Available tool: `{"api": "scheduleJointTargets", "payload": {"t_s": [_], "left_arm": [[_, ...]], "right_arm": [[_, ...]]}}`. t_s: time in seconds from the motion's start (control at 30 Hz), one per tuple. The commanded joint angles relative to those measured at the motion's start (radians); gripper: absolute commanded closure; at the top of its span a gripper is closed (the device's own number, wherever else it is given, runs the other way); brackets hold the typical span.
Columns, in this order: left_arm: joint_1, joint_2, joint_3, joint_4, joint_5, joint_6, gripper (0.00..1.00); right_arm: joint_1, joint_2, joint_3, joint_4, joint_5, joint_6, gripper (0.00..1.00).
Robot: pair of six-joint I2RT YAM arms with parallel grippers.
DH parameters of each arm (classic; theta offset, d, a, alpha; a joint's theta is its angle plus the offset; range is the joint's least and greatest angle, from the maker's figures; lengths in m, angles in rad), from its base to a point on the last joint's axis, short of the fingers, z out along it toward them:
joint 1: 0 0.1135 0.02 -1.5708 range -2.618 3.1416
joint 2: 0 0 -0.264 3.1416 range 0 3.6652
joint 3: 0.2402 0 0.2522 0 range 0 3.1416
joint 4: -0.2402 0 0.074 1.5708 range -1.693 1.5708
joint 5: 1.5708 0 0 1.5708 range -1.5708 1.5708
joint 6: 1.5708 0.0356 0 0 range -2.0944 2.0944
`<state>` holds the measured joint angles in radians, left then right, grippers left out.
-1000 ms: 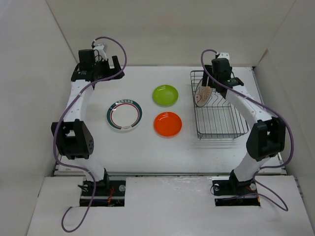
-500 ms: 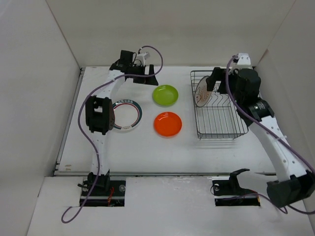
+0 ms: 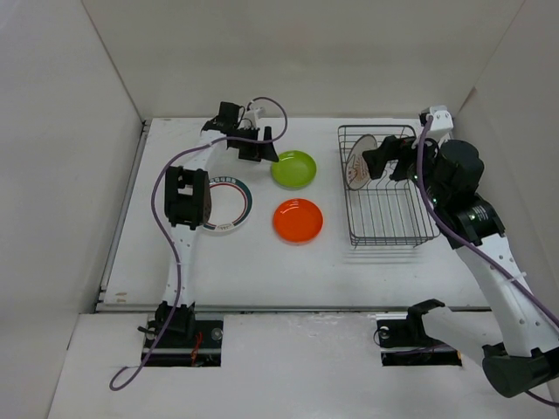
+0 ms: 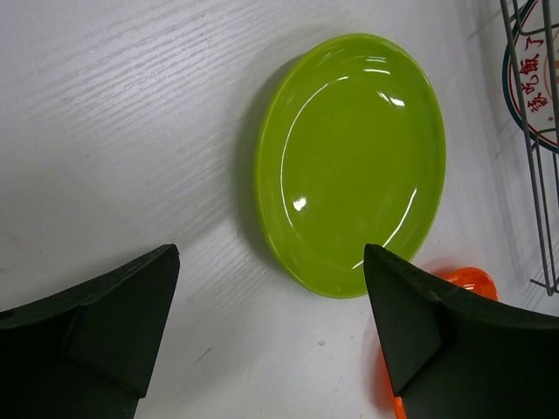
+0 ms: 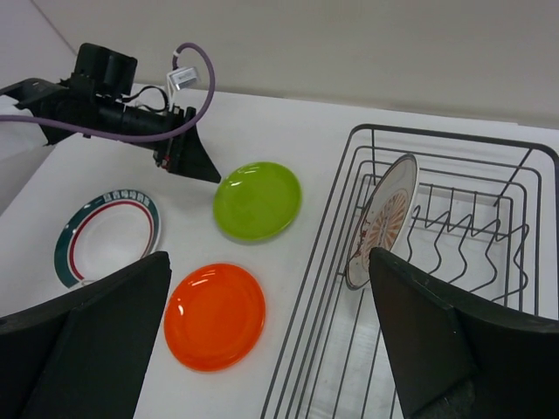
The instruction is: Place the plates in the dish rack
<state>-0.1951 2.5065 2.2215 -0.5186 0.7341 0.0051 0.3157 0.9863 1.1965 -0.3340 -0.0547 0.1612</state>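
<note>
4 plates total. 3 lie flat on table (image 3: 262,262): lime green plate (image 3: 293,168), orange plate (image 3: 298,220) just nearer arm bases, ringed white plate (image 3: 229,208) to their left, partly hidden by left arm (image 3: 187,197). 1 plate in dish rack (image 3: 389,229): sunburst plate (image 3: 357,162), on edge, leaning at rack's far-left end. 1 rack, right side of table. 2 grippers, both w/ fingers wide apart, nothing held. left gripper (image 4: 266,262) hovers over lime plate's edge. right gripper (image 5: 269,262) above rack, apart from sunburst plate.
</note>
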Motion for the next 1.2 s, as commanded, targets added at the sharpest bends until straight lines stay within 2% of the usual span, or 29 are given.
{"api": "scheduleJointTargets", "payload": {"t_s": [0.0, 0.07, 0.17, 0.37, 0.7, 0.73, 0.83, 0.87, 0.93, 1.03, 1.17], "left_arm": [[-0.004, 0.018, 0.053, 0.002, 0.024, -0.007, 0.16], [-0.004, 0.028, 0.053, 0.002, 0.024, -0.017, 0.20], [-0.004, 0.057, 0.072, 0.002, 0.033, -0.039, 0.32], [-0.015, 0.087, 0.081, 0.012, 0.033, -0.068, 0.36], [-0.070, 0.117, 0.072, 0.012, 0.024, -0.088, 0.51], [-0.070, 0.117, 0.072, 0.012, 0.015, -0.088, 0.60], [-0.070, 0.126, 0.072, 0.012, -0.015, -0.097, 0.76], [-0.070, 0.135, 0.072, 0.012, -0.030, -0.109, 0.91], [-0.070, 0.135, 0.072, 0.023, -0.052, -0.119, 1.00], [-0.052, 0.112, 0.040, 0.071, -0.062, -0.178, 1.00], [-0.007, 0.011, -0.002, 0.172, 0.033, -0.269, 1.00]], "right_arm": [[0.008, -0.011, -0.021, -0.003, 0.012, -0.022, 0.01], [0.008, -0.011, -0.034, -0.003, 0.003, -0.022, 0.01], [0.008, -0.020, -0.060, 0.006, 0.003, -0.012, 0.01], [0.008, -0.040, -0.080, 0.006, 0.001, -0.012, 0.01], [0.008, -0.049, -0.098, -0.003, -0.010, -0.003, 0.01], [0.008, -0.049, -0.098, -0.003, -0.010, 0.006, 0.01], [0.008, -0.058, -0.107, -0.003, -0.010, 0.006, 0.01], [0.008, -0.058, -0.107, -0.003, -0.010, 0.006, 0.01], [0.008, -0.058, -0.117, 0.006, -0.019, 0.015, 0.01], [0.008, -0.058, -0.139, 0.018, -0.033, 0.015, 0.01], [0.008, -0.049, -0.166, 0.038, -0.043, 0.034, 0.01]]}}
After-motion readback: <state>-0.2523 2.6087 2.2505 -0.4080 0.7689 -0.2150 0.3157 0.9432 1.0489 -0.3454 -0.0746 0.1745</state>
